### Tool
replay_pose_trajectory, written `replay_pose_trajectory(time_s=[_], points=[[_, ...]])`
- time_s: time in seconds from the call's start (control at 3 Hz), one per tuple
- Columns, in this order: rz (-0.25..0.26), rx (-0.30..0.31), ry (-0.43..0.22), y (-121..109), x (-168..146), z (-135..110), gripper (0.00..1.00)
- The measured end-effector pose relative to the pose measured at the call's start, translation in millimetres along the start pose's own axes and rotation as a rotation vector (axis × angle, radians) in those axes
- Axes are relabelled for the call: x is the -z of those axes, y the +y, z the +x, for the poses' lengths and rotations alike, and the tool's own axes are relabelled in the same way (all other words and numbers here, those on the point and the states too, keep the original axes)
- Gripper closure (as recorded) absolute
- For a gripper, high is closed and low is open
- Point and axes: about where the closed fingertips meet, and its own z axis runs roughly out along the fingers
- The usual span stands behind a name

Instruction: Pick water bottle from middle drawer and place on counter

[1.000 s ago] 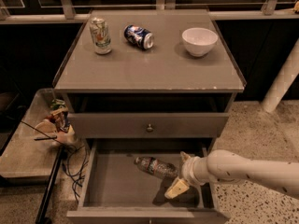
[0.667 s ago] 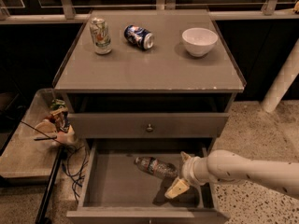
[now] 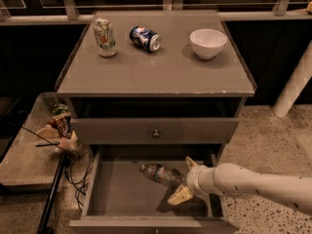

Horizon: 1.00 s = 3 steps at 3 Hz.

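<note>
Hand (image 3: 185,179) open beside water bottle (image 3: 160,174), in middle drawer (image 3: 119,195)

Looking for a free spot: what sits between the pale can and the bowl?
A blue soda can lying on its side, seen in the camera view. The gripper is down in the drawer by the water bottle.

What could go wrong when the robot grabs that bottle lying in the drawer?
1. The water bottle lies on its side in the middle drawer, and the open gripper sits at just one end, so it might roll or slip out.
2. The closed drawer front sits right above, so lifting could bump it.
3. The counter already holds a white bowl, a green-and-white can and a blue soda can; careless placement might knock one.
</note>
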Motion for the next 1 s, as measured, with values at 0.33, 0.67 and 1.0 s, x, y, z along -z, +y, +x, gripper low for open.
replay_pose_trajectory(time_s=[0.33, 0.67, 1.0], points=[[0.036, -0.007, -0.014, -2.0, -22.5, 8.8, 0.0], [0.044, -0.027, -0.034, -5.5, -43.6, 19.3, 0.0], [0.03, -0.069, -0.069, -11.8, -61.1, 29.9, 0.0]])
